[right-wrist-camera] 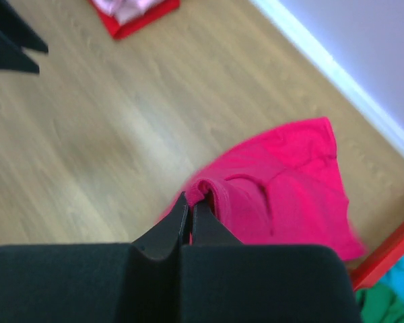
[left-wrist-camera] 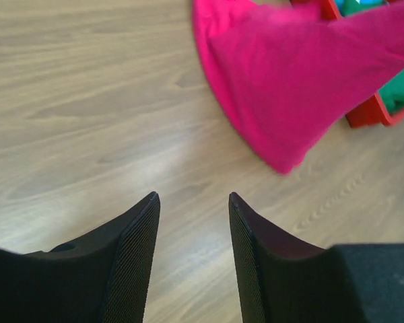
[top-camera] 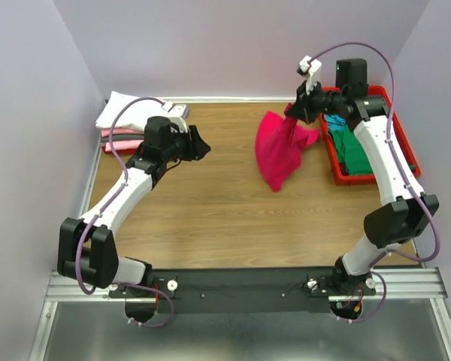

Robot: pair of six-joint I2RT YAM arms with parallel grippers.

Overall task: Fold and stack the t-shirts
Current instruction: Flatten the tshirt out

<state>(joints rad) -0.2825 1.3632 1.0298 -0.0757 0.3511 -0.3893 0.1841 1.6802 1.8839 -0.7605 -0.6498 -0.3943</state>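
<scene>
Right claw (right-wrist-camera: 190, 208) pinches crimson t-shirt (right-wrist-camera: 283, 195) edge, perhaps collar, over table (right-wrist-camera: 108, 134)

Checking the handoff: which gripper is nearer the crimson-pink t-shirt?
Right. The right gripper is shut on the crimson-pink t-shirt; the left gripper hangs open over the table, off to the shirt's left, apart from it.

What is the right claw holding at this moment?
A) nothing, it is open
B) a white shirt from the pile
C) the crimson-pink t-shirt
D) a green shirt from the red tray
C: in the right wrist view the right claw is shut on a fold of the crimson-pink t-shirt, and in the top view the cloth hangs down from it.
</scene>
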